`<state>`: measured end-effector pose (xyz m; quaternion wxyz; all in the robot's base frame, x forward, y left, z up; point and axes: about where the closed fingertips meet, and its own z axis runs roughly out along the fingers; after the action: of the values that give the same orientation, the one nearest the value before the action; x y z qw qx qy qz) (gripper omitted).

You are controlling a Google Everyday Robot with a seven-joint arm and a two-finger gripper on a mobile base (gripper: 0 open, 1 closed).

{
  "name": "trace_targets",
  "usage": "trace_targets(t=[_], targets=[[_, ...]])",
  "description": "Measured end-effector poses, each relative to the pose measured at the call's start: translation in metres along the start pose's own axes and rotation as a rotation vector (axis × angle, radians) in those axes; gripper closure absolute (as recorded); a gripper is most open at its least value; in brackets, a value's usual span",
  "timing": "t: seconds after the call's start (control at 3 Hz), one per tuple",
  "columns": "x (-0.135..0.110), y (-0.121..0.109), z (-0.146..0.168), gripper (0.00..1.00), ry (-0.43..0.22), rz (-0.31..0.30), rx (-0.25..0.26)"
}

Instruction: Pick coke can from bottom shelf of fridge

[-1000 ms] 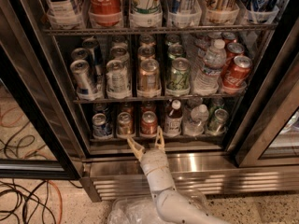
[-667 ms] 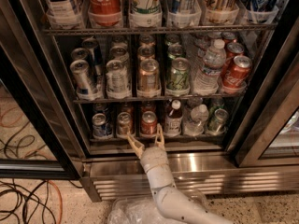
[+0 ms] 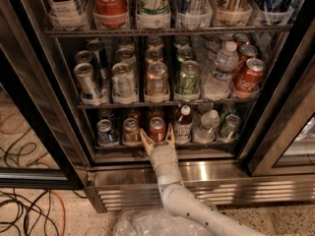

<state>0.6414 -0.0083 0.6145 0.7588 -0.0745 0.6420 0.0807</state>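
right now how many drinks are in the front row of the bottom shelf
6, left to right: silver can, brown can, coke can flanked by the open tool, white-capped bottle, clear bottle, green can. More stand partly hidden behind.

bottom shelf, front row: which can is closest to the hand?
The red coke can, third item from the left on the bottom shelf. The open hand has a finger on either side of it.

Red coke can, silver top, upright on the bottom shelf of the fridge, inside my spread gripper
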Motion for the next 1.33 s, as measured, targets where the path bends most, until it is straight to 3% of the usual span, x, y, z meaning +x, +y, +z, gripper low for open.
trace_targets(t=[0.33, 0.67, 1.33], targets=[[-0.0013, 0.0016, 0.0053, 0.26, -0.006, 0.002, -0.002], [-0.0013, 0.0016, 0.0053, 0.45, -0.006, 0.002, -0.002], [-0.0013, 0.0016, 0.0054, 0.91, -0.006, 0.002, -0.002]])
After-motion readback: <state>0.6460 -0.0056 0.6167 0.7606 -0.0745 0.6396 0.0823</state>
